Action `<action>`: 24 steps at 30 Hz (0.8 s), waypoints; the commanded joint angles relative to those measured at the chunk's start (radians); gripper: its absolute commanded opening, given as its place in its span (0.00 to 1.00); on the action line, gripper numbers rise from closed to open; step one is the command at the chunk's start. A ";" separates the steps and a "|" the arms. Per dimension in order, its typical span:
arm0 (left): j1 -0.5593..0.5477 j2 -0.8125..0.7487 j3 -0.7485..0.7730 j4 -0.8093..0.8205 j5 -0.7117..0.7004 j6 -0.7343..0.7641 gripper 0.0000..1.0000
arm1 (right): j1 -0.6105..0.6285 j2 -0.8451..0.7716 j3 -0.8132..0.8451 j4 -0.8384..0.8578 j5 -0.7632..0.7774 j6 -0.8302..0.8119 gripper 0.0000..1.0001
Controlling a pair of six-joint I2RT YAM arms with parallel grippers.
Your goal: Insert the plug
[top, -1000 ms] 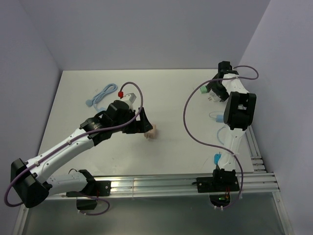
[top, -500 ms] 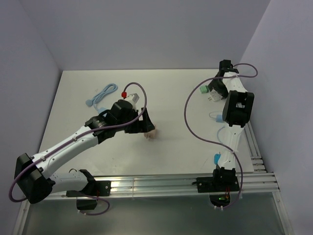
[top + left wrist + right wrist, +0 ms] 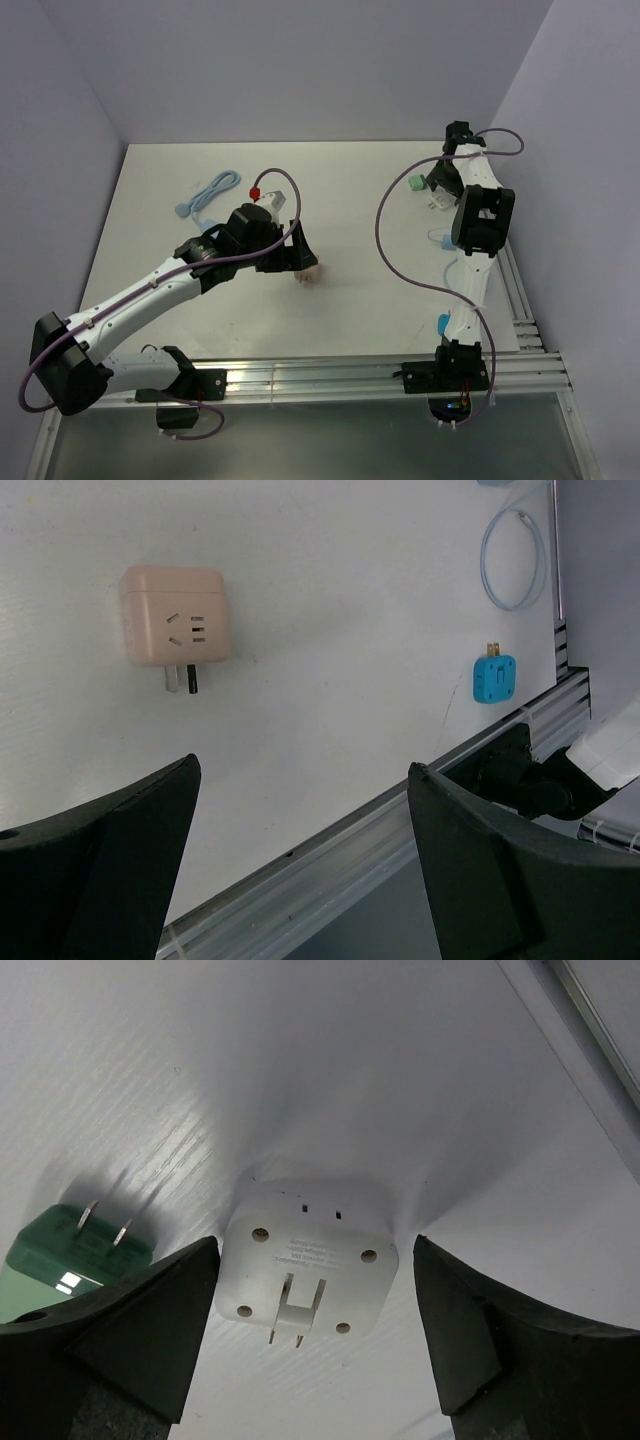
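Since a second ago the right arm has pulled slightly toward the far right corner and its jaws have narrowed a little; the left arm shifted slightly and then stopped. The white plug block (image 3: 300,1225) lies on the desk (image 3: 350,200) at the far right, its back face up. Its two prongs seem to lie flat along that face, pointing back toward the wrist, though the angle makes this hard to confirm. It sits directly beneath the right gripper (image 3: 312,1260), centred between the spread fingers, which flank its two sides without yet clamping. The jaws therefore cross the prong line, and I judge that a straight descent and squeeze is all the grasp needs. A green plug (image 3: 75,1250) lies just beside the block, close to one finger, so it could be nudged. The pink socket cube (image 3: 177,615) rests near the middle of the desk, well apart from the block. The left gripper (image 3: 303,770) hovers near the cube, spread wide and empty, with the cube off to one side rather than between its fingers. The right arm is plainly the nearer one to the block.
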 commanded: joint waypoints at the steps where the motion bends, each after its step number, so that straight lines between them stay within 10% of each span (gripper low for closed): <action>1: 0.003 -0.011 0.002 0.038 0.022 0.022 0.90 | 0.028 -0.027 -0.012 -0.021 0.030 -0.023 0.84; 11: 0.003 -0.045 -0.020 0.032 0.025 0.025 0.90 | 0.060 -0.081 -0.178 0.029 0.007 -0.013 0.81; 24: 0.003 -0.065 -0.041 0.029 -0.010 -0.004 0.89 | 0.115 -0.369 -0.431 0.219 -0.018 -0.030 0.00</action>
